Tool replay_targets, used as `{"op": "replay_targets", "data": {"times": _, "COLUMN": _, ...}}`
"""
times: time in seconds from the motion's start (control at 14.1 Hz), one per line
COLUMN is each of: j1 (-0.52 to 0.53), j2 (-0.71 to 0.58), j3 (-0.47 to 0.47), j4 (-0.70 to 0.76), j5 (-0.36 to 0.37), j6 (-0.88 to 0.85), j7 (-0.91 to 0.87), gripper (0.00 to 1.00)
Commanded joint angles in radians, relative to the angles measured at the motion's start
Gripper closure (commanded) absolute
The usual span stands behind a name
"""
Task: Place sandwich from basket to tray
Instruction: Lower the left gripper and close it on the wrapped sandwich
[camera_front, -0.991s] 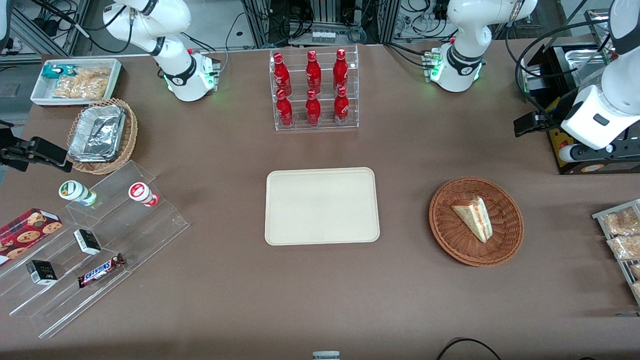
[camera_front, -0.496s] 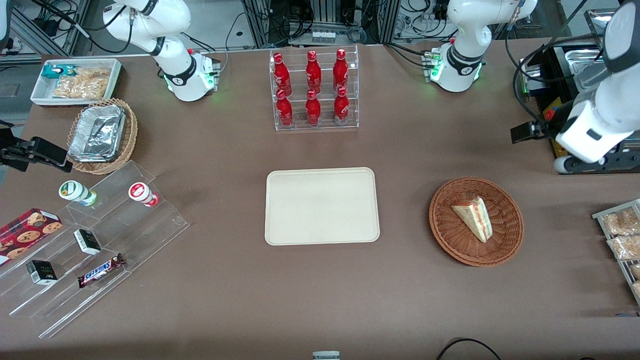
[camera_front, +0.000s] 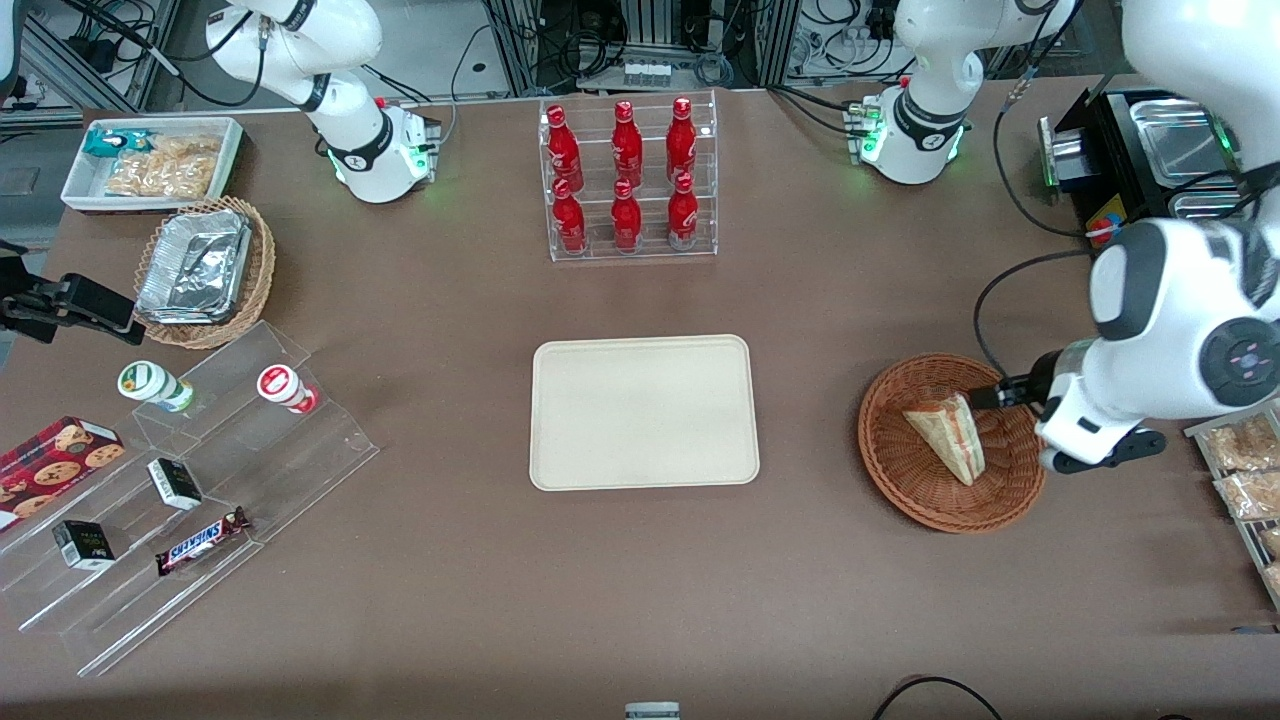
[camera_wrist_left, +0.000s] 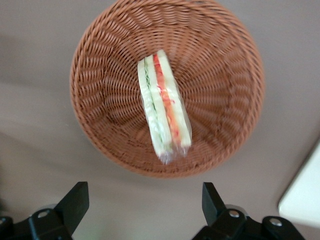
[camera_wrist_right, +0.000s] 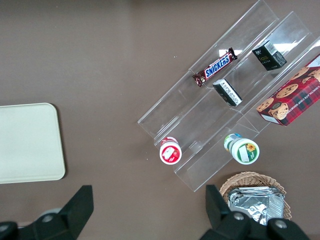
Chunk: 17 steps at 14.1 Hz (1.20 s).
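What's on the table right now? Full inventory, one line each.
sandwich: 1, white bread with red and green filling, in the basket
basket: 1, reddish-brown wicker, toward the working arm's end
tray: 1, beige, mid-table, nothing on it
bottles: 6, red, in a clear rack farther from the camera than the tray
foil trays: stack, silver, in a tan wicker basket toward the parked arm's end
white bin: 1, holds snack bags
clear stepped shelf: 1, holds two cups, two dark boxes, a Snickers bar, the cookie box
cookie box: 1, red, on the shelf
gripper: left arm's, open, above the basket's edge
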Motion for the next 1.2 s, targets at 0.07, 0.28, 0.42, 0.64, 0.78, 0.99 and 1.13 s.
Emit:
{"op": "replay_targets", "data": {"times": 0.07, "j1": 0.001, "j2": 0.049, "j3": -0.003, "j4": -0.034, "j5": 0.014, "j6": 0.079, "j7": -0.128, "gripper": 0.00}}
{"op": "replay_targets", "data": {"times": 0.28, "j1": 0.001, "j2": 0.071, "j3": -0.005, "j4": -0.087, "j5": 0.006, "j6": 0.181, "j7": -0.169, "gripper": 0.00}}
{"op": "replay_targets", "data": {"times": 0.42, "j1": -0.002, "j2": 0.083, "j3": -0.005, "j4": -0.122, "j5": 0.012, "j6": 0.240, "j7": -0.194, "gripper": 0.00}}
{"op": "replay_targets", "data": {"times": 0.64, "j1": 0.000, "j2": 0.086, "j3": -0.005, "j4": -0.202, "j5": 0.006, "j6": 0.343, "j7": -0.196, "gripper": 0.00}}
{"op": "replay_targets", "data": {"times": 0.78, "j1": 0.000, "j2": 0.099, "j3": -0.005, "j4": -0.218, "j5": 0.008, "j6": 0.373, "j7": -0.214, "gripper": 0.00}}
{"op": "replay_targets", "data": {"times": 0.99, "j1": 0.000, "j2": 0.096, "j3": -0.005, "j4": -0.218, "j5": 0.008, "j6": 0.377, "j7": -0.228, "gripper": 0.65}}
{"op": "replay_targets", "data": {"times": 1.13, "j1": -0.002, "j2": 0.085, "j3": -0.006, "j4": -0.210, "j5": 0.009, "j6": 0.364, "j7": -0.226, "gripper": 0.81}}
